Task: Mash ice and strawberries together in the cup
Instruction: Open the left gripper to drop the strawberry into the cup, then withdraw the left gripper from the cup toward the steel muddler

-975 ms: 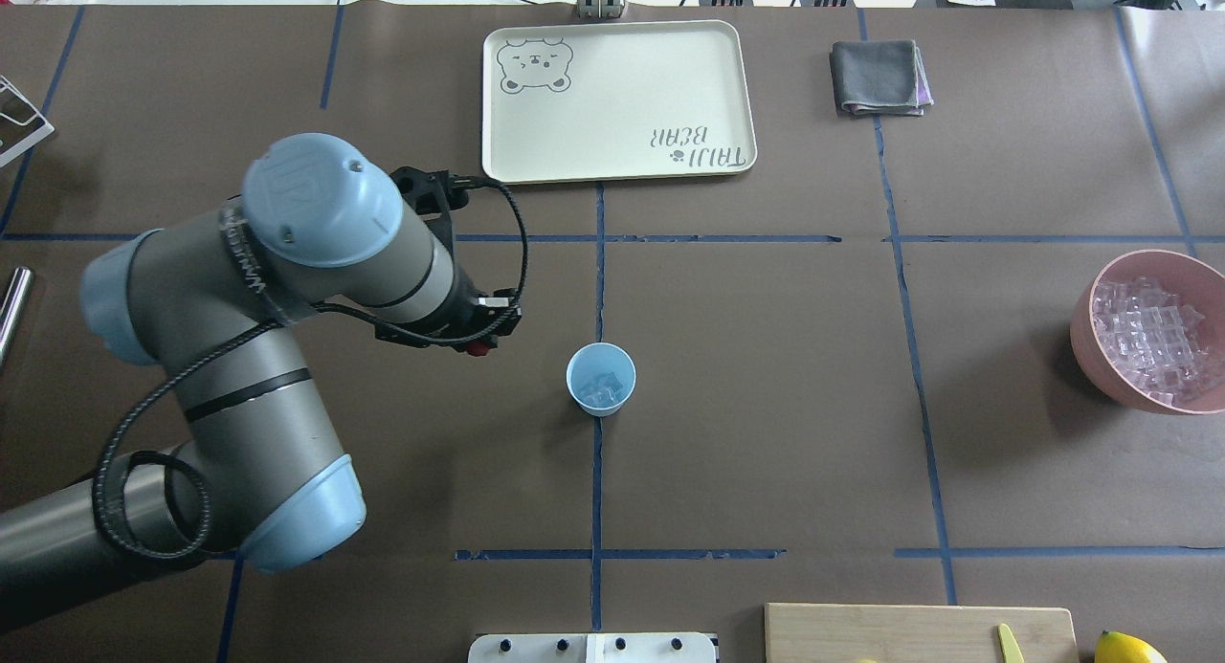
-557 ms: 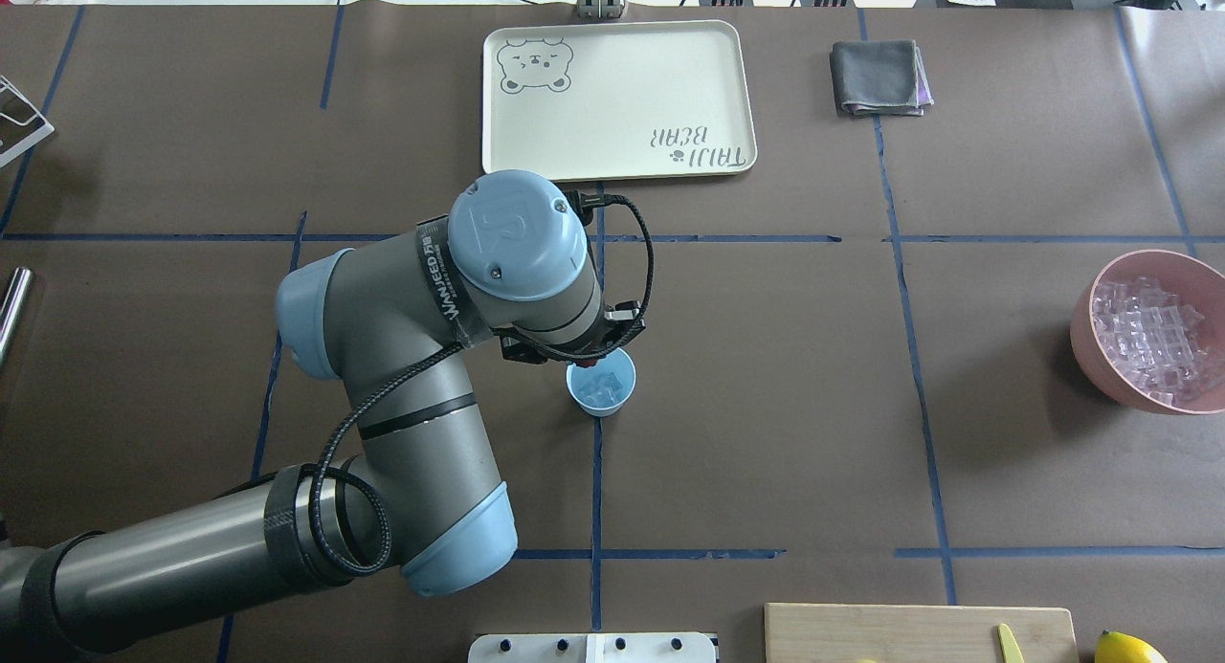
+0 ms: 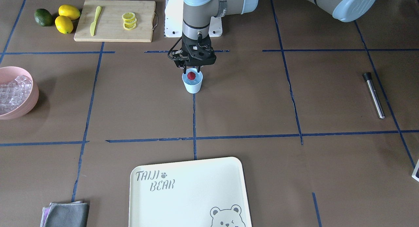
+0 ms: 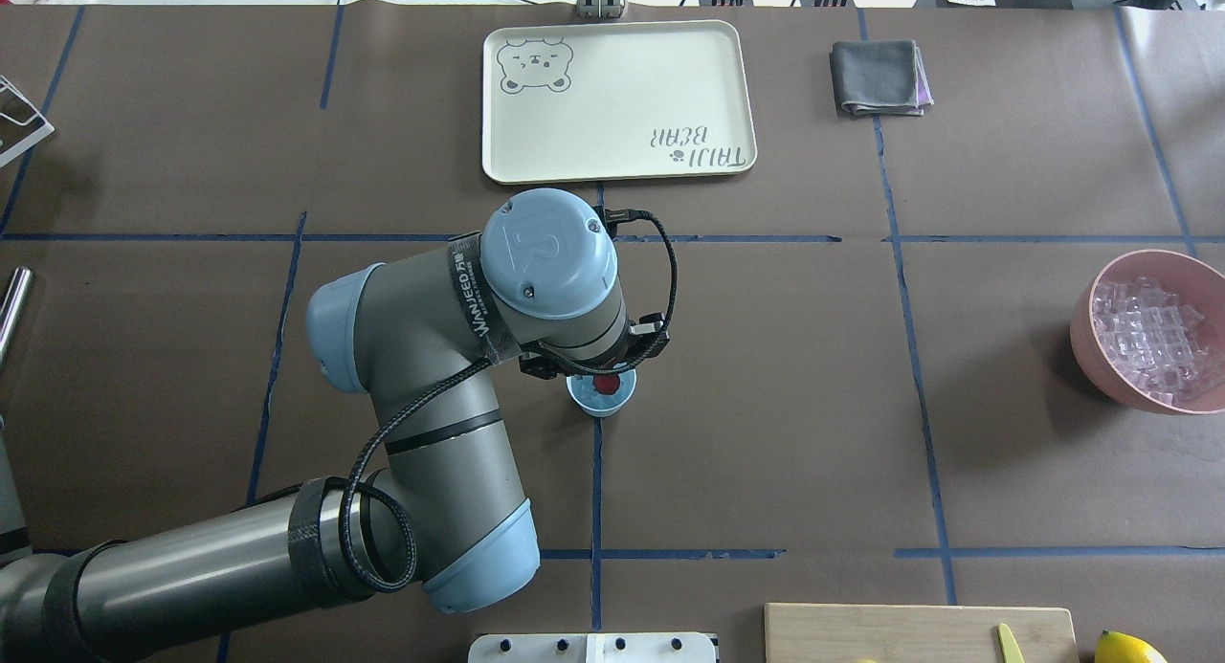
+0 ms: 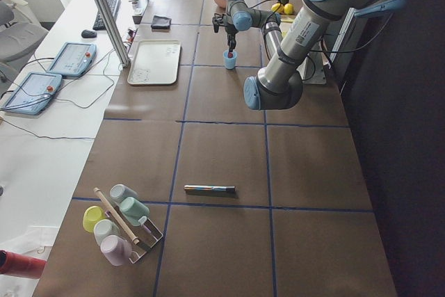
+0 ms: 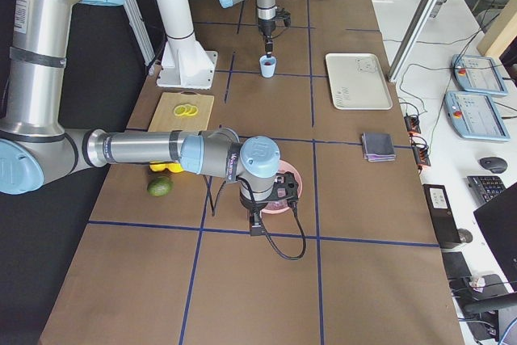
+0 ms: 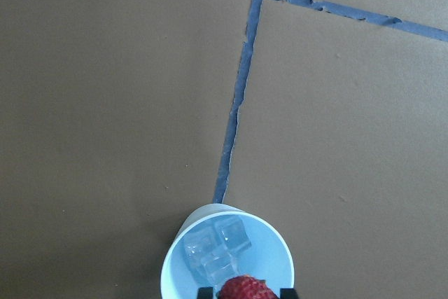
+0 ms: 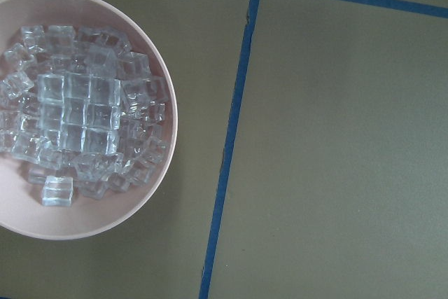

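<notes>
The light-blue cup stands at the table's middle, also in the front view and the left wrist view. Clear ice pieces lie inside it. My left gripper hangs straight over the cup, opening around the red strawberry, which sits in the cup's mouth above the ice. My right gripper hovers beside the pink bowl; I cannot tell whether it is open or shut.
The pink bowl of ice cubes sits far right. A cream tray, a grey cloth, a cutting board with lemon slices, lemons and a metal rod lie around the edges.
My left arm has swung right from beside the cup to over it, carrying the strawberry. The strawberry now sits in the cup's mouth.
</notes>
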Action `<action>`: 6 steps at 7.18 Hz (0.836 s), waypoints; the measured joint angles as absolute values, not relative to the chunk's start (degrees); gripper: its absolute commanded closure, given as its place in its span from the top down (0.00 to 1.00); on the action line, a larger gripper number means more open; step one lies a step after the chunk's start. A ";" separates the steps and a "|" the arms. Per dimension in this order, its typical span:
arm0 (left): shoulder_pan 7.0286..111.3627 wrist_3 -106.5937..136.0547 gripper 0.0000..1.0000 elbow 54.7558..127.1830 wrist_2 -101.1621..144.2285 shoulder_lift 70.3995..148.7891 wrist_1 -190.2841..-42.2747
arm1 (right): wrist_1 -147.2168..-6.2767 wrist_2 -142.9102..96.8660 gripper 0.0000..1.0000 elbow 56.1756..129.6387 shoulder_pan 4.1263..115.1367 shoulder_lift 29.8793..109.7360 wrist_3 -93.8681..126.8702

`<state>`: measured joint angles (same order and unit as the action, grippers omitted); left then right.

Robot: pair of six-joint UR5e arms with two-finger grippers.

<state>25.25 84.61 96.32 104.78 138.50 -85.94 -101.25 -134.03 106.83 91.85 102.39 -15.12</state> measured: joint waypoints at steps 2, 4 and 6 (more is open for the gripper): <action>25.31 84.00 1.00 97.00 104.96 138.08 -85.72 | -101.25 -134.03 0.99 106.84 91.85 102.39 -15.14; 26.30 76.65 1.00 102.59 105.21 132.65 -83.08 | -101.25 -133.99 1.00 106.87 91.84 102.38 -15.37; 31.24 63.22 0.99 114.65 106.90 122.34 -77.33 | -101.25 -134.02 0.99 106.91 91.85 102.32 -15.46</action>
<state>31.24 63.22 114.65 106.90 122.34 -77.33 -101.25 -134.02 106.91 91.85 102.32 -15.46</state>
